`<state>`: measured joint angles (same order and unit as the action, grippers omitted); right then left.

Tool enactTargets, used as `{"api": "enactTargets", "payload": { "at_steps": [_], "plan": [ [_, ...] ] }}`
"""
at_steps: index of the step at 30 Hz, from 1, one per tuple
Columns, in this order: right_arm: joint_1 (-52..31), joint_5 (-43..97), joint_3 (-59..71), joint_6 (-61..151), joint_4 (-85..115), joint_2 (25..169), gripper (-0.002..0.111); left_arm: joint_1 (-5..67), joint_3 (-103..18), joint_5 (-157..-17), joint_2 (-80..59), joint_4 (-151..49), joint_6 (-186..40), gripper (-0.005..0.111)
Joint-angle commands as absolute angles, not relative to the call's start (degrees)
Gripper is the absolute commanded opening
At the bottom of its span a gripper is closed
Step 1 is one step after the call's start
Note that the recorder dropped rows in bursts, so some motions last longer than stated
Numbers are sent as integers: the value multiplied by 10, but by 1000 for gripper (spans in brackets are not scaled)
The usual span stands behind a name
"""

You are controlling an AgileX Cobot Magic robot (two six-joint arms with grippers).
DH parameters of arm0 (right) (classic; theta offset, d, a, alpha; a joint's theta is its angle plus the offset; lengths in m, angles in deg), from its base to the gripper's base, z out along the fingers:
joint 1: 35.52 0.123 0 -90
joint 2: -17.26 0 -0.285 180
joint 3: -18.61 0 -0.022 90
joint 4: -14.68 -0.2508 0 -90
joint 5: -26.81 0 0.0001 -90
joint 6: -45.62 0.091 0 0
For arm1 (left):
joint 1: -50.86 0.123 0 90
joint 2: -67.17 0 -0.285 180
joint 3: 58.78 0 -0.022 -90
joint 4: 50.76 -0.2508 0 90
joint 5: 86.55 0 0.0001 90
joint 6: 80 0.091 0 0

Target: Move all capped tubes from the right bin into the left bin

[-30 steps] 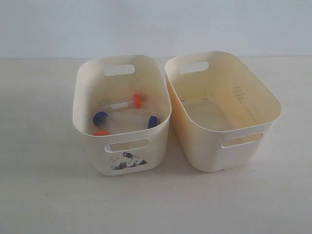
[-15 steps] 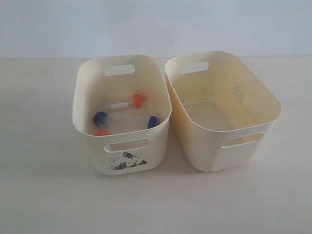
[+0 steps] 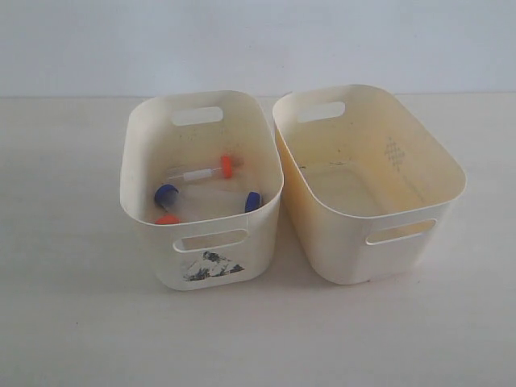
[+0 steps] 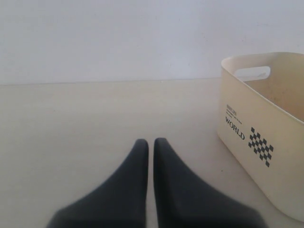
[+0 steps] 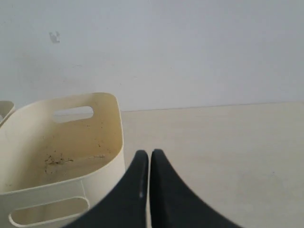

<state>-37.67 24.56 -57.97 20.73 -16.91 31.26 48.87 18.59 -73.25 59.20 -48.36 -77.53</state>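
Obs: the left bin holds all four tubes on its floor. One lies full length with its orange cap toward the right bin. A second orange cap shows at the near wall, and a blue cap sits at each side. The right bin shows no tube in the exterior or right wrist view, only dark specks on its floor. The bins stand just beside each other on the surface; I cannot tell if the rims touch.

Claws: the left claw is pressed together with nothing in it, over bare surface beside the left bin. The right claw is likewise pressed together and empty, near the right bin's outer wall. Neither shows in the exterior view.

Judgement: the transfer looks complete, so the step in hand is check and stand-off. To do it well:
- Count four tubes in the left bin against none in the right.
- Check the right bin's near corners, which its front wall partly hides from the exterior view.
- Keep both claws clear of the rims, since these light tubs would likely slide if knocked.

Writing:
- Left bin side wall: "WORLD" in black capitals, with finer print above too small to read and a black checker patch beside it.
- Left bin front, under the slot: a torn black-and-white sticker, nothing legible.
- Right bin inner wall: a dotted diamond mark, no lettering
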Motion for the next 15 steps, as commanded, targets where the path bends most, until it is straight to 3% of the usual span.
{"api": "enactTargets", "payload": {
  "at_steps": [1,15],
  "plan": [
    [-379,231,-586,278,-87,263,1,489,184,-736,594,-485,-780,4],
    [-379,112,-586,479,131,250,1,489,184,-736,594,-485,-780,4]
  ]
}}
